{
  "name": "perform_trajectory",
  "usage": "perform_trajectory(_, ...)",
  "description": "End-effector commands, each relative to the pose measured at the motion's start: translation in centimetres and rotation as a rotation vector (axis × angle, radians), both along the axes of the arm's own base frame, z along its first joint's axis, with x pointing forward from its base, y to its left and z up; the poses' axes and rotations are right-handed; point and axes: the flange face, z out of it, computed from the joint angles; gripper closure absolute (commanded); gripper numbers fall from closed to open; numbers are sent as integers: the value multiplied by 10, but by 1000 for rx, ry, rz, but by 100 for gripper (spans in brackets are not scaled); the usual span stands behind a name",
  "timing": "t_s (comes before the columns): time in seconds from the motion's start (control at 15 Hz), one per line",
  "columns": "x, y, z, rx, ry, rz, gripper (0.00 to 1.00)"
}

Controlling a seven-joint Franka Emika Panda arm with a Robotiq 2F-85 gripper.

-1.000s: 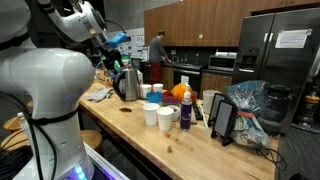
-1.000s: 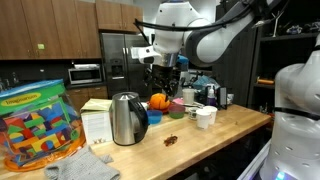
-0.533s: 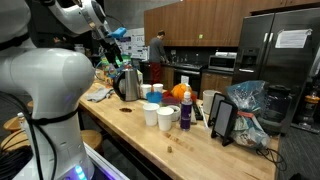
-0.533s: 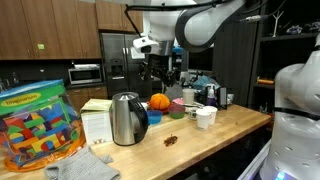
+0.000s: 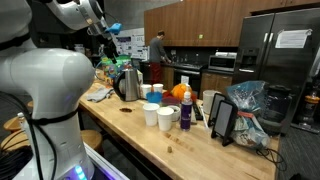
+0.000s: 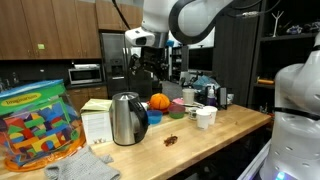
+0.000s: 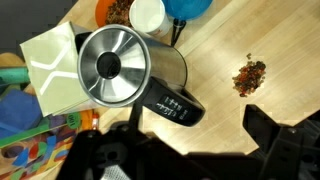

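Note:
A stainless steel electric kettle (image 7: 112,65) with a black handle (image 7: 170,103) stands on the wooden counter (image 7: 215,70); both exterior views show it too (image 5: 127,84) (image 6: 127,118). My gripper (image 7: 195,135) hangs well above the counter, over the kettle's handle side, open and with nothing between its dark fingers (image 7: 270,125). It is raised in the air in both exterior views (image 5: 108,48) (image 6: 148,66). A small pile of brown crumbs (image 7: 250,75) lies on the wood beside the kettle.
White cups (image 5: 152,114) (image 5: 166,120), an orange (image 5: 178,93), a blue cup and a tablet on a stand (image 5: 222,118) crowd the counter past the kettle. A white carton (image 6: 97,120), a tub of coloured blocks (image 6: 35,125) and a grey cloth (image 6: 85,165) lie on its other side.
The arm has lifted the gripper higher and shifted it slightly sideways. Nothing on the counter has moved.

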Motion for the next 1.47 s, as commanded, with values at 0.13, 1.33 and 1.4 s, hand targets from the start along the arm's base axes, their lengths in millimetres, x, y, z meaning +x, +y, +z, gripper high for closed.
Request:
perform_trajectory(0.13,-1,6,4,5,-11,7,0)
perform_trajectory(1.33,36,13,-28,443,-82,-30,0)
perform_trajectory(1.4,39,14,-31,447,-93,-19,0)
